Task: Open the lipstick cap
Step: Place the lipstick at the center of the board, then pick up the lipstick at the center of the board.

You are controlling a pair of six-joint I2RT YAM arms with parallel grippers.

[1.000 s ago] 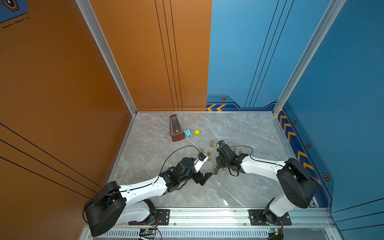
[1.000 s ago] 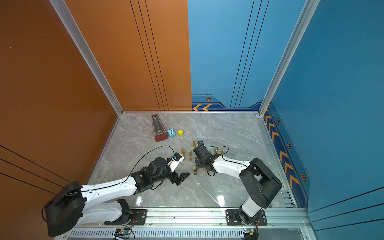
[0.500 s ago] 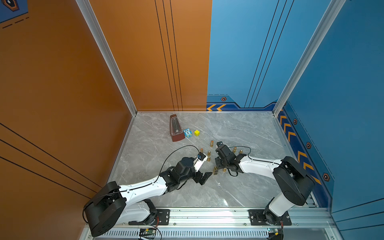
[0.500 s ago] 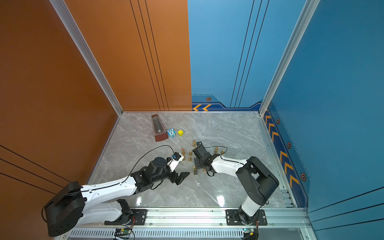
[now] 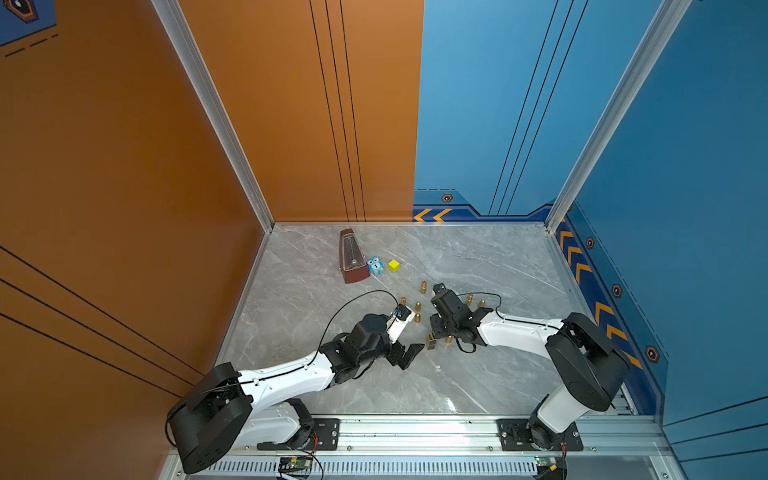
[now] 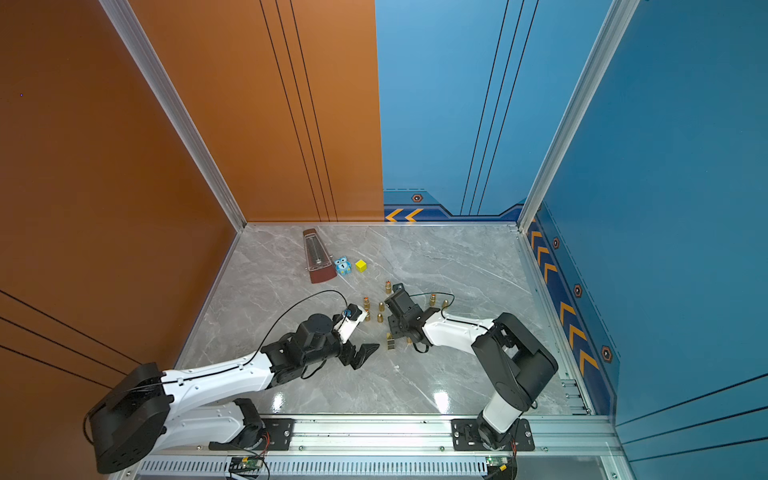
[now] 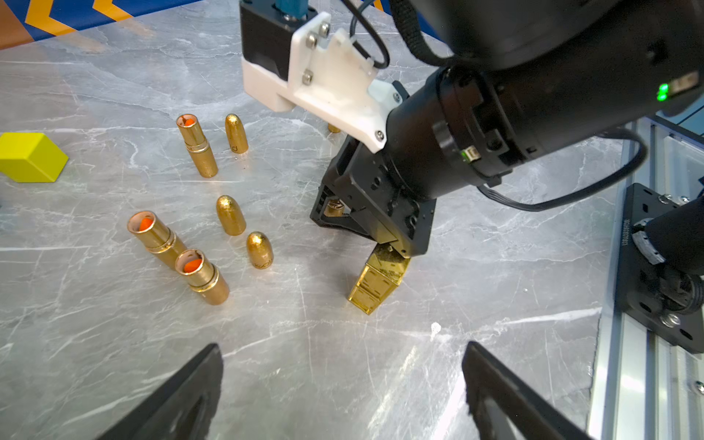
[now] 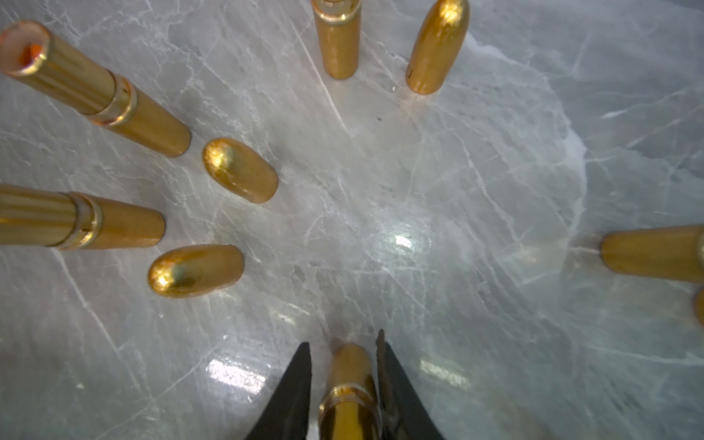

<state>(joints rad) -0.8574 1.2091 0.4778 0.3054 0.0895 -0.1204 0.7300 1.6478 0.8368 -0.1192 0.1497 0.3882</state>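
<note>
The grey marble bench (image 5: 478,386) carries everything. The left end effector (image 7: 343,392) hovers low toward the front edge, with its jaws spread as wide as they go and nothing in them.

The right end effector (image 7: 394,245) points down near the bench's middle, a little closer to the front edge than the far one. Its jaws are only narrowly parted around a gold lipstick (image 7: 381,282). In the right wrist view a sliver of bench shows between one finger (image 8: 293,392) and the tube, so I judge the hold loose rather than clamped. The lipstick leans with its lower end on the bench, and its cap appears to be on.

Near it, mostly on the left-edge side, opened lipsticks (image 7: 202,276) and loose caps (image 7: 259,249) stand upright and apart.

The step in hand looks like presenting the lipstick for a two-handed pull. Next, one end effector must clamp the base firmly while the other closes on the cap and draws it straight off along the tube.
</note>
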